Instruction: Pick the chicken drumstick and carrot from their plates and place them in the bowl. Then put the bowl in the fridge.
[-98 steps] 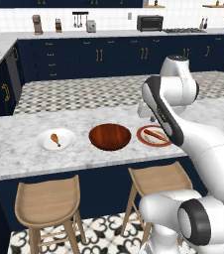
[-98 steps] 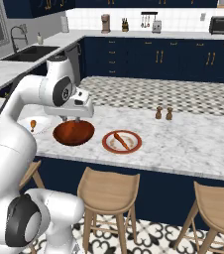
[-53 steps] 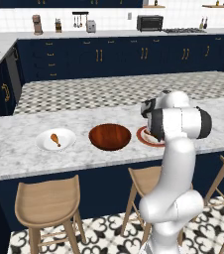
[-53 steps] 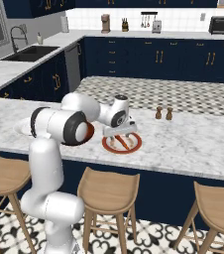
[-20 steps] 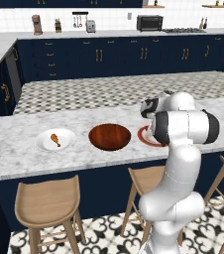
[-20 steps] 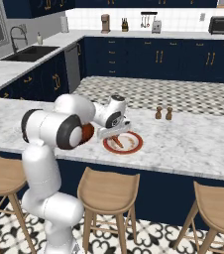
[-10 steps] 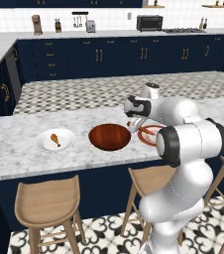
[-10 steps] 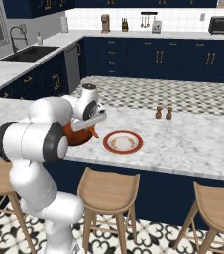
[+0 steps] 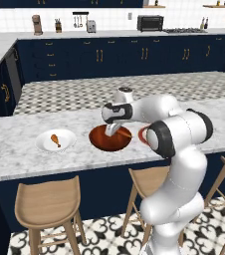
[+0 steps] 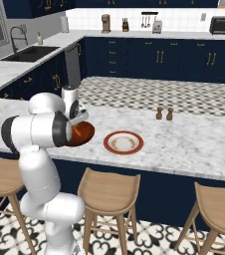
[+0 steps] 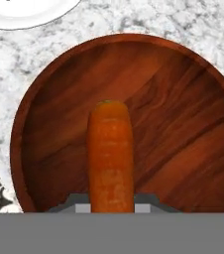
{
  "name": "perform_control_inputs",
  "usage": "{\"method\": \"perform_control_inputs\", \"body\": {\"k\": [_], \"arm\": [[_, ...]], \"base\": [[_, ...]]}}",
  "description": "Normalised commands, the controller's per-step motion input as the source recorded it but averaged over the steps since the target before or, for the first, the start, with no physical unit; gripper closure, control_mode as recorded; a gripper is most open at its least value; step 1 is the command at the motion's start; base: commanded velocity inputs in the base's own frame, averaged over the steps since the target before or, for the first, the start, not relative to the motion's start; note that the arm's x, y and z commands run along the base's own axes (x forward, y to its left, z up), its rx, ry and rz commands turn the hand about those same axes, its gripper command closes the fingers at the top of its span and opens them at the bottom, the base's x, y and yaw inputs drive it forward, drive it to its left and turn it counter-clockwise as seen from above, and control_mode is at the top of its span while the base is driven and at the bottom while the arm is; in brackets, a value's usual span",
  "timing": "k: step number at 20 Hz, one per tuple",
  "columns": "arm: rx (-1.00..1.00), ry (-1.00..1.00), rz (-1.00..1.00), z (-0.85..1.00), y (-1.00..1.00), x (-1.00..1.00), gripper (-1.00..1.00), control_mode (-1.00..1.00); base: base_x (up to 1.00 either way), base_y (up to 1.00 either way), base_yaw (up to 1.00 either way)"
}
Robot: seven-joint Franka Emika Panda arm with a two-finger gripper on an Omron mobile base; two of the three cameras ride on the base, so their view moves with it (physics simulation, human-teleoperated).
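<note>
An orange carrot hangs lengthwise over the brown wooden bowl, with my gripper shut on its near end. In the left base view the gripper sits just above the bowl, and the carrot pokes out to the right. The chicken drumstick lies on a white plate left of the bowl. The red-rimmed plate to the right of the bowl holds nothing. The fridge is out of view.
Everything stands on a marble island counter. Salt and pepper shakers stand behind the red-rimmed plate. Wooden stools line the counter's near side. Dark blue cabinets and a back counter run behind.
The arm has swung left from the red-rimmed plate to over the bowl, carrying the carrot with it. That plate is now bare.
</note>
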Motion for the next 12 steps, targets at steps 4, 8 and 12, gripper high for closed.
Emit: {"method": "perform_control_inputs", "body": {"k": [4, 8, 12], "arm": [[0.0, 0.0, 0.0, -0.59, 0.24, 0.41, 1.0, -1.0], [0.0, 0.0, 0.0, -0.49, 0.03, 0.36, 1.0, -1.0], [-0.02, 0.0, 0.0, -0.44, 0.01, 0.43, -1.0, -1.0]], "base": [[0.0, 0.0, 0.0], [0.0, 0.0, 0.0], [0.0, 0.0, 0.0]]}}
